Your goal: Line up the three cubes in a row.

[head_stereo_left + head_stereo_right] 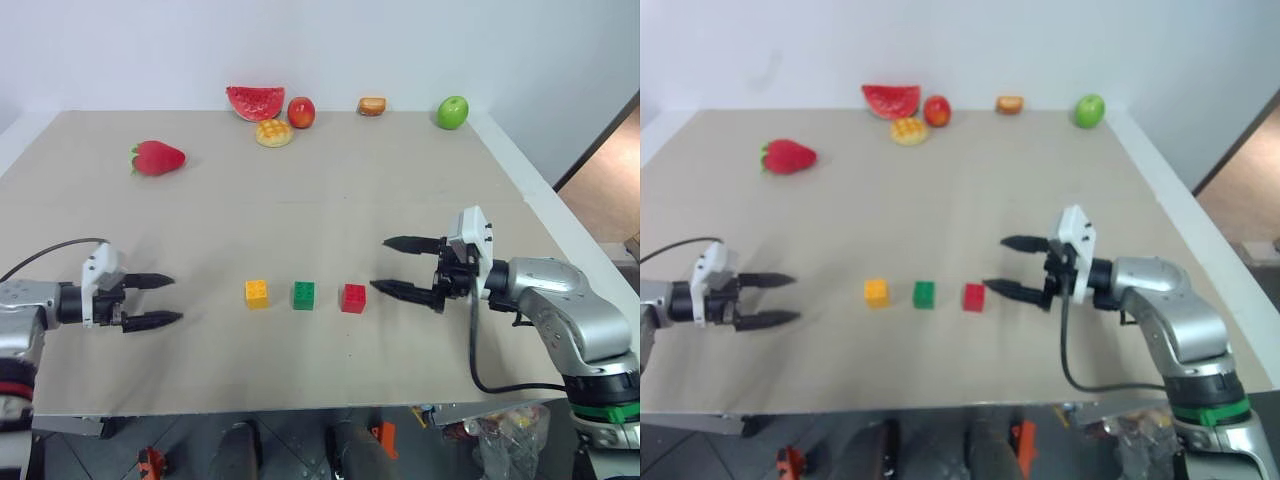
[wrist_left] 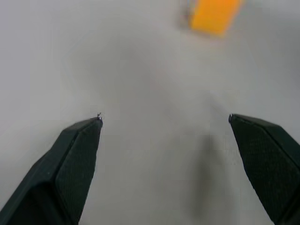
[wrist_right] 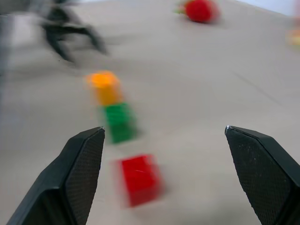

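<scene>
Left gripper (image 1: 164, 301) fingers spread wide, grasping nothing, well apart from the yellow cube (image 1: 257, 293). Right gripper (image 1: 386, 265) fingers likewise released and empty, just beside the red cube (image 1: 353, 298); green cube (image 1: 303, 295) sits between on the surface (image 1: 330, 200).

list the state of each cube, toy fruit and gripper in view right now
small yellow plastic studded cube: upright on table, left end of row
small green plastic studded cube: upright, middle, apart from both neighbours
small red plastic studded cube: upright, right end
left gripper: open, empty, clear of the yellow cube
right gripper: open, empty, beside the red cube
red toy strawberry: lying on its side
</scene>
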{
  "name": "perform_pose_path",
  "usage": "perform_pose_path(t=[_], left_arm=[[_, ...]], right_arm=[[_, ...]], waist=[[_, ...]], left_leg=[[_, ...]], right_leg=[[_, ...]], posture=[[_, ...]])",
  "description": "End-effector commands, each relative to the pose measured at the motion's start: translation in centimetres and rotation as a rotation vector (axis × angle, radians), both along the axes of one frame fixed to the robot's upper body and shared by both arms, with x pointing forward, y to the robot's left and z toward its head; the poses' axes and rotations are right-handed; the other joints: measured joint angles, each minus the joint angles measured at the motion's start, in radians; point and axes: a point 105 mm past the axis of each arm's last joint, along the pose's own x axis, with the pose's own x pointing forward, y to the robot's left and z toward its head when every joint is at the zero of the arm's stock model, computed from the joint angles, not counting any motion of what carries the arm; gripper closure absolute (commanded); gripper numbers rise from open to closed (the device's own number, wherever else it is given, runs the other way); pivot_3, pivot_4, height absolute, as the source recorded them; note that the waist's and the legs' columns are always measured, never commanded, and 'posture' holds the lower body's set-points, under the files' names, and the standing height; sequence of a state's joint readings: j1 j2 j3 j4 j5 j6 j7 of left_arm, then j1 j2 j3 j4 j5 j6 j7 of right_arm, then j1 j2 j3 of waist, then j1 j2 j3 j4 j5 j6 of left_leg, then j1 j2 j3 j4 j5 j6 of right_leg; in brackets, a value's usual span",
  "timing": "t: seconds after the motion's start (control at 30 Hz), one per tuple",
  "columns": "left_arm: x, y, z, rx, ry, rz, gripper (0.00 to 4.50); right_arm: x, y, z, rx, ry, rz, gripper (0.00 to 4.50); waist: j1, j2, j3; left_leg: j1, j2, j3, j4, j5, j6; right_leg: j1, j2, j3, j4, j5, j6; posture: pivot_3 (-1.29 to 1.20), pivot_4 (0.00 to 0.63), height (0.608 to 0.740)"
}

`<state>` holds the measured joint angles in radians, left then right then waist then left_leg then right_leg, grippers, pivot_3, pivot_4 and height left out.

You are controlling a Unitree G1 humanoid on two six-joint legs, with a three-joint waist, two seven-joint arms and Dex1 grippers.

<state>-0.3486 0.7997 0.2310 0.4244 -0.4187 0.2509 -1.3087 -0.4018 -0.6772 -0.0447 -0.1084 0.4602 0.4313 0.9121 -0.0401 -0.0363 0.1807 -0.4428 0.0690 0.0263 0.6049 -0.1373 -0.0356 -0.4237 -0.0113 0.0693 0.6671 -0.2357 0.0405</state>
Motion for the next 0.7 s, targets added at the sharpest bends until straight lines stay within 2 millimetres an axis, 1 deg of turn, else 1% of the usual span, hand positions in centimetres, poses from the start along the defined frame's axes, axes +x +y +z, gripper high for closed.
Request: perform_pose_path(t=[0.03, 0.1, 0.13, 0.2, 0.23, 0.27, 0.3, 0.33, 0.4, 0.43, 0.53, 0.63, 0.7], left_arm=[[1.6, -0.8, 2.3, -0.112, -0.084, 0.246, 0.03], [1.7, -2.1, 2.8, -0.203, -0.09, 0.315, 0.03], [1.5, -2.8, 3.1, -0.247, -0.103, 0.333, 0.03], [0.7, -4.1, 3.4, -0.313, -0.109, 0.341, 0.03], [-0.2, -5.0, 3.4, -0.315, -0.098, 0.316, 0.03], [-0.8, -5.6, 3.3, -0.311, -0.086, 0.298, 0.03], [-1.6, -6.0, 2.9, -0.274, -0.074, 0.274, 0.03], [-2.3, -6.1, 2.6, -0.246, -0.067, 0.261, 0.03], [-3.5, -5.7, 2.2, -0.215, -0.022, 0.237, 0.03], [-3.6, -5.1, 2.1, -0.206, -0.017, 0.257, 0.03], [-3.5, -3.9, 1.6, -0.178, -0.006, 0.312, 0.03], [-3.7, -4.0, 1.2, -0.187, 0.021, 0.303, 0.03], [-3.6, -4.2, 0.9, -0.177, 0.026, 0.291, 0.03]], right_arm=[[2.3, -2.5, -1.1, 0.02, -0.04, -0.241, 0.23], [2.2, -3.1, -2.0, 0.067, -0.023, -0.307, 0.23], [1.6, -3.1, -2.4, 0.1, 0.0, -0.311, 0.23], [-0.3, -2.4, -2.4, 0.152, 0.031, -0.239, 0.23], [-1.6, -2.1, -2.1, 0.169, 0.041, -0.184, 0.23], [-2.4, -1.8, -1.9, 0.175, 0.046, -0.15, 0.23], [-2.8, -2.0, -1.8, 0.164, 0.056, -0.142, 0.23], [-3.0, -2.4, -1.6, 0.153, 0.063, -0.144, 0.23], [-2.9, -3.2, -1.4, 0.129, 0.066, -0.174, 0.23], [-2.9, -3.6, -1.5, 0.12, 0.068, -0.189, 0.23], [-3.0, -4.0, -2.1, 0.104, 0.084, -0.204, 0.23], [-3.6, -3.5, -2.1, 0.111, 0.09, -0.173, 0.23], [-3.5, -3.4, -2.3, 0.108, 0.089, -0.179, 0.23]], waist=[[0.006, 0.0, 0.0], [0.008, 0.0, 0.0], [0.008, 0.0, 0.0], [0.008, -0.001, 0.0], [0.008, -0.001, 0.0], [0.005, -0.001, 0.0], [0.001, -0.001, 0.0], [-0.006, 0.0, 0.0], [-0.008, -0.001, -0.001], [-0.008, -0.001, -0.001], [-0.007, -0.001, -0.001], [-0.007, -0.001, -0.001], [-0.007, -0.001, -0.001]], left_leg=[[0.0, 0.0, 0.001, 0.0, 0.001, 0.0], [0.0, -0.001, 0.001, 0.0, 0.002, 0.001], [0.0, -0.001, 0.001, 0.0, 0.002, 0.001], [-0.001, -0.002, 0.002, 0.0, 0.002, 0.001], [-0.001, -0.002, 0.002, 0.0, 0.001, 0.001], [-0.001, -0.002, 0.002, -0.001, 0.001, 0.0], [0.0, -0.002, 0.002, -0.002, 0.0, 0.0], [0.0, -0.002, 0.002, -0.002, 0.0, 0.0], [0.002, -0.002, 0.002, -0.002, 0.0, 0.0], [0.003, -0.002, 0.001, -0.002, 0.0, 0.0], [0.006, -0.002, 0.0, -0.002, 0.0, 0.0], [0.006, -0.004, -0.001, -0.001, -0.001, -0.001], [0.005, -0.006, 0.0, 0.001, -0.001, -0.002]], right_leg=[[0.0, -0.001, -0.001, 0.0, 0.0, 0.001], [0.001, -0.002, 0.0, 0.0, 0.002, 0.002], [0.001, -0.003, 0.0, 0.0, 0.002, 0.002], [0.001, -0.002, 0.001, -0.001, 0.002, 0.005], [0.002, -0.003, 0.002, -0.001, 0.002, 0.009], [0.002, -0.002, 0.002, -0.001, 0.002, 0.009], [0.002, -0.002, 0.003, -0.001, 0.001, 0.009], [0.002, -0.002, 0.003, 0.0, 0.0, 0.009], [0.002, -0.001, 0.003, 0.0, 0.0, 0.006], [0.002, -0.001, 0.003, 0.0, -0.001, 0.002], [0.003, -0.001, 0.002, -0.001, 0.001, -0.001], [0.002, -0.003, 0.002, -0.001, 0.001, -0.001], [0.002, -0.005, 0.002, -0.002, 0.001, -0.001]], posture=[[0.0, 0.15, 0.74], [0.0, 0.15, 0.74], [0.0, 0.15, 0.74], [0.0, 0.15, 0.74], [0.0, 0.15, 0.74], [0.0, 0.15, 0.74], [0.0, 0.15, 0.74], [0.0, 0.15, 0.74], [0.0, 0.15, 0.74], [0.0, 0.15, 0.74], [0.0, 0.15, 0.74], [0.0, 0.15, 0.74], [0.0, 0.15, 0.74]])
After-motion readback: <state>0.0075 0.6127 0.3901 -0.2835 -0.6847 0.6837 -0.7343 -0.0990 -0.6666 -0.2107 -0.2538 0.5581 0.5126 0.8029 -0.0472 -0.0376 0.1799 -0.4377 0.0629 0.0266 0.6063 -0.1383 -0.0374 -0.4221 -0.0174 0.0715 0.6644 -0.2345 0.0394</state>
